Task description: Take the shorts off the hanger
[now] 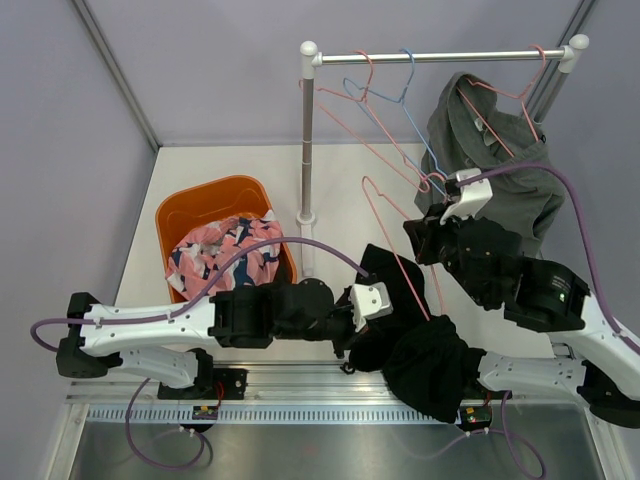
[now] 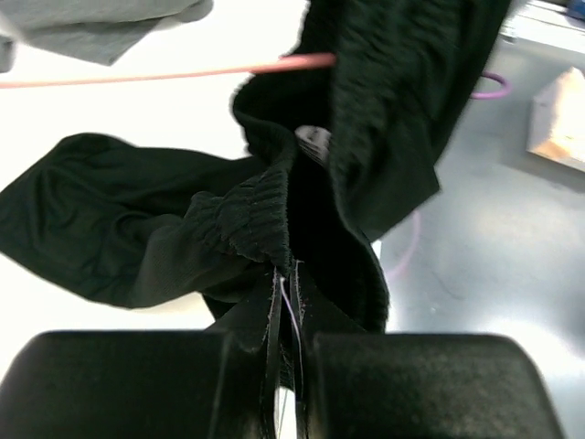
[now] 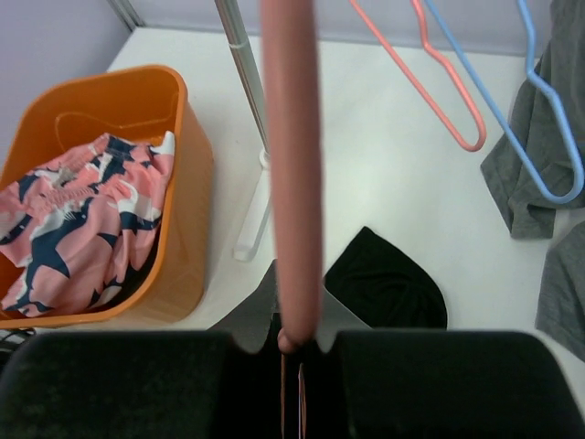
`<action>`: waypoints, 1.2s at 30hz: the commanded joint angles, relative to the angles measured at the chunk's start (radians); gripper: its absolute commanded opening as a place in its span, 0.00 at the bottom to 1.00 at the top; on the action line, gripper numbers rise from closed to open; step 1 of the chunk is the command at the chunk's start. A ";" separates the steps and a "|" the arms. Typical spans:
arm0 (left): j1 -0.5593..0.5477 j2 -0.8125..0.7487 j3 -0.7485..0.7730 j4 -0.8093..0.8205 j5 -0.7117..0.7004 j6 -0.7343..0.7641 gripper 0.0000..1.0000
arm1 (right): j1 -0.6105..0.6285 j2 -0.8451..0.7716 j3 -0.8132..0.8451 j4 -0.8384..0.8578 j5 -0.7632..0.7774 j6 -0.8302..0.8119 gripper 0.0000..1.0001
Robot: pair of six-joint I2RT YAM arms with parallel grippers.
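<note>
- orange tub [image 1: 176,212], smooth plastic with rounded corners, at far left on the white table [image 1: 340,190]. pink printed shorts [image 1: 225,255] lie crumpled inside it.
- white rack post [image 1: 307,150] stands just beside the tub's right wall, between the tub and the arms' work area.
- left gripper [image 2: 285,302]: jaws closed on the ribbed waistband of the black shorts [image 1: 430,365]. the overhead view hides this pinch under cloth; only the left wrist view shows it.
- black shorts: soft and matte, bunched near the table's front edge between the two arms. the pink hanger [image 3: 291,183], a thin coated wire, runs into their folds.
- right gripper [image 3: 291,343]: jaws closed on the hanger wire, seen only in the right wrist view.
- blue hanger [image 1: 405,90] is on the rail.
- grey shorts [image 1: 500,190] hang at the far right, draped behind the right arm.
</note>
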 commanded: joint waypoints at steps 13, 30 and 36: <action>-0.146 0.009 0.121 -0.060 0.433 0.104 0.02 | 0.008 0.044 0.016 0.071 0.125 -0.042 0.00; -0.238 -0.149 0.179 -0.115 0.428 0.176 0.02 | 0.007 0.084 -0.006 0.077 0.157 -0.057 0.00; -0.242 -0.302 0.138 -0.047 0.327 0.202 0.03 | 0.007 0.080 -0.009 0.063 0.171 -0.055 0.00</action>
